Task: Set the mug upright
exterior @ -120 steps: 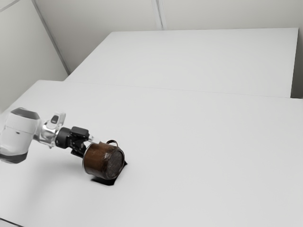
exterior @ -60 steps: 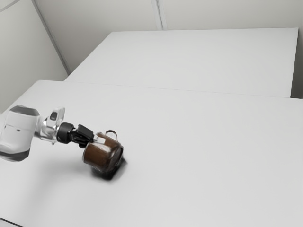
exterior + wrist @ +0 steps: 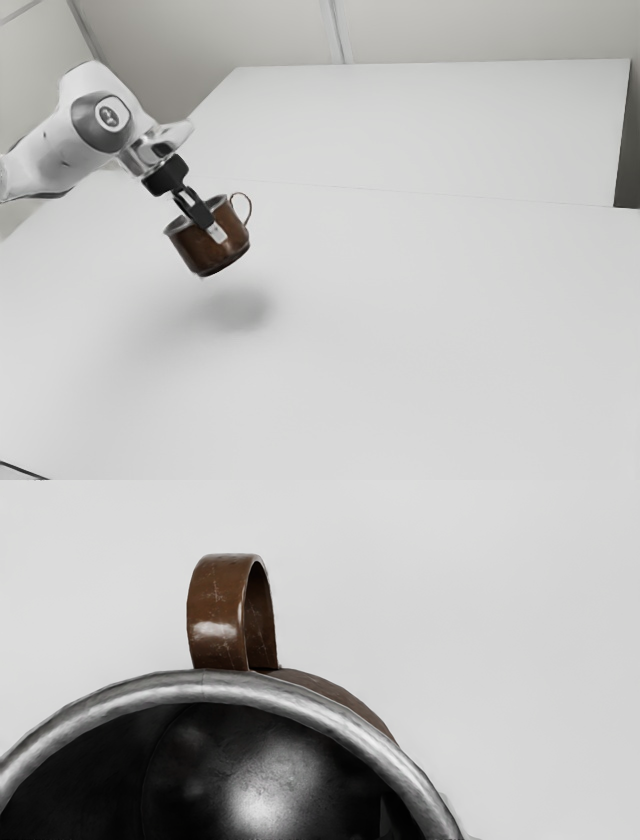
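Note:
Off the table (image 3: 400, 330), the brown metal mug (image 3: 206, 256) hangs tilted in the exterior view, its mouth facing up and toward that view's left, its handle (image 3: 247, 209) on the upper right side. My gripper (image 3: 217, 232) is shut on the mug's wall, with a pale fingertip against the outside. Looking into the mug in the wrist view, I see its silvery rim (image 3: 225, 687), dark interior and brown handle (image 3: 215, 610). There my gripper (image 3: 422, 820) straddles the rim, one finger inside and the other outside, both only partly visible.
The mug's shadow falls on the white table below it. Behind stands a second white surface (image 3: 420, 125), with pale walls around. A dark line (image 3: 22, 470) crosses the exterior view's lower left corner.
The mug has risen from the table with my gripper and turned from lying on its side to a lesser tilt. My arm has lifted and now angles downward to the mug.

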Controlling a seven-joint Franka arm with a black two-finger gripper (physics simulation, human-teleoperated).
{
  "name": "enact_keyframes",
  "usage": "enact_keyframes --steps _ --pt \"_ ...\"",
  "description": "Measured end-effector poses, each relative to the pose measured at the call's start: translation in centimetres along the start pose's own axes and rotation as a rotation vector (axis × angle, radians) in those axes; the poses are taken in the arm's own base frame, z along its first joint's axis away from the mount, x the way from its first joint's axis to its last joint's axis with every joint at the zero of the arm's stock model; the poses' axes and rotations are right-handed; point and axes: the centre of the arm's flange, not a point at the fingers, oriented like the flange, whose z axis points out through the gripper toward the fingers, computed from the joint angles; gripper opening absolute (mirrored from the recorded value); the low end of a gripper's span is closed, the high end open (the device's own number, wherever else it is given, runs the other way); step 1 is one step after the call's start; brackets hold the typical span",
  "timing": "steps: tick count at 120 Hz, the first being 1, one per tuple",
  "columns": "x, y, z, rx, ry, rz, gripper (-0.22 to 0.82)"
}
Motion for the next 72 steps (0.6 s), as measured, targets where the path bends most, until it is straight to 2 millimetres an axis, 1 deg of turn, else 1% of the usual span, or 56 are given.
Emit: enact_keyframes --steps 5,13,20,26,34,44,48,51,55,60,66,72 --pt "1.4 1.1 1.0 0.072 -0.052 0.037 -0.17" --pt "3.2 3.3 3.4 0.166 -0.124 0.088 -0.18" --pt "4.1 5.3 6.1 0.227 -0.177 0.122 -0.18" --pt "4.2 7.1 8.6 0.263 -0.208 0.138 -0.18" --pt "4.2 9.2 11.2 0.298 -0.223 0.149 -0.18" --pt "3.4 12.2 13.3 0.335 -0.221 0.151 -0.18" --pt "3.0 12.8 14.0 0.344 -0.217 0.139 -0.18" --pt "2.5 12.7 14.3 0.349 -0.213 0.118 -0.18" --pt "1.5 11.7 14.5 0.357 -0.203 0.072 -0.18" --pt "0.0 9.6 14.1 0.368 -0.185 -0.008 -0.18" --pt "-1.8 6.7 13.1 0.384 -0.158 -0.111 -0.18" --pt "-3.1 4.7 12.2 0.395 -0.131 -0.194 -0.08"
